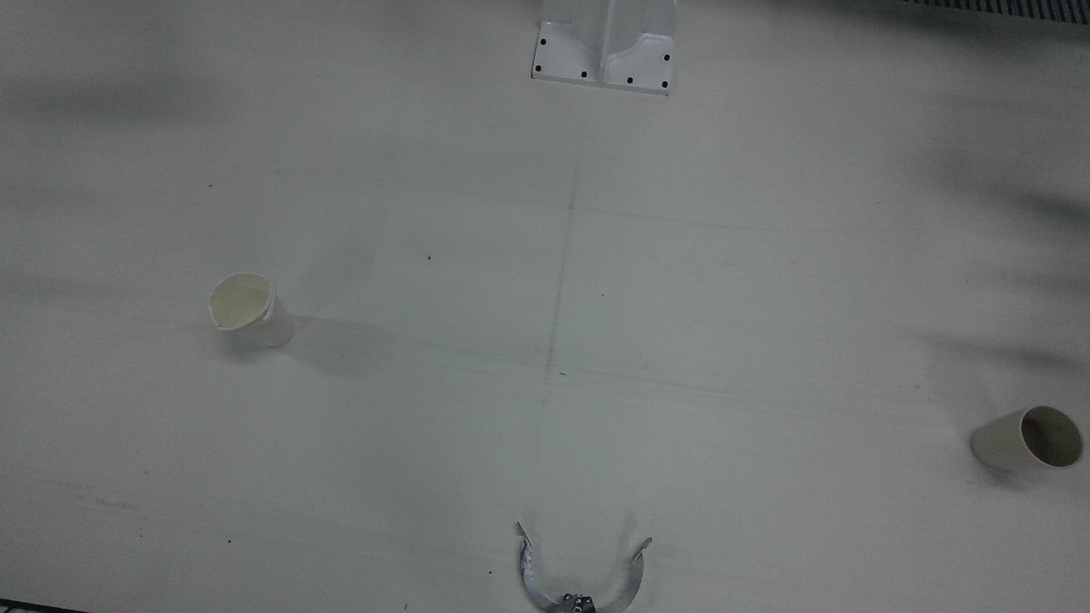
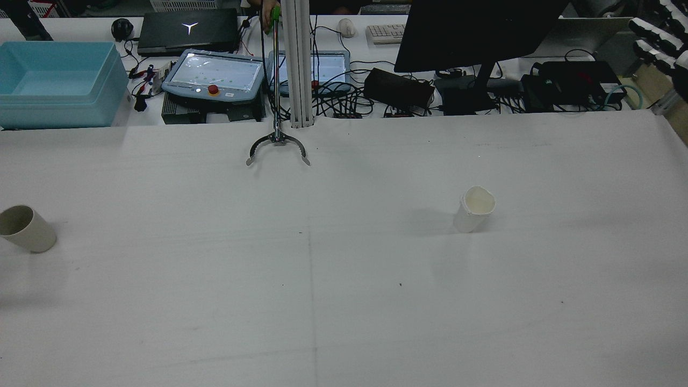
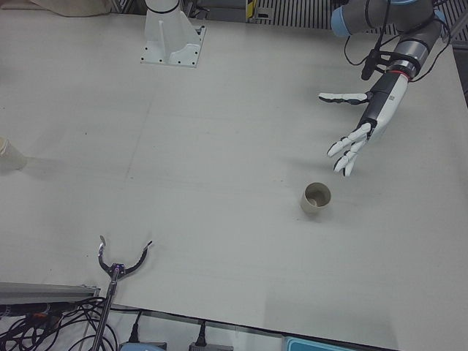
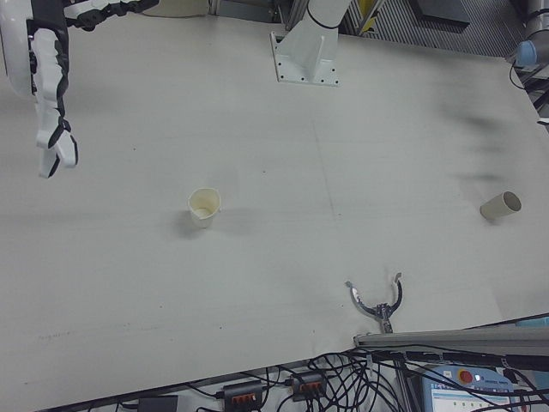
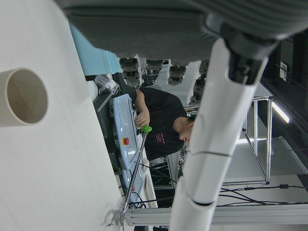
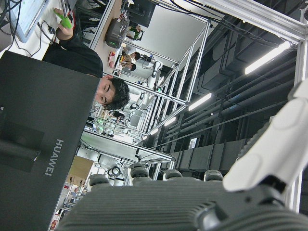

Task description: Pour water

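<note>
We log the pre-grasp stage: both cups stand untouched on the white surface [image 2: 344, 301], the left hand [image 3: 362, 128] with fingers spread hovers near the beige paper cup [image 3: 316, 198], while the right hand [image 4: 47, 69], fingers also spread, hangs well apart from the dented white paper cup [image 4: 203, 207]; next, we judge, each hand must descend and close on its cup.

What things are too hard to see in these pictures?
- Water in the white cup: front view shows only a pale inside; no water level can be told.
- Inside of the beige cup: too small and shadowed in the left-front view.
- Right hand: cut off by the right-front view's edge.
- Grabber tool: its handle is cut off by the front view's bottom edge.
</note>
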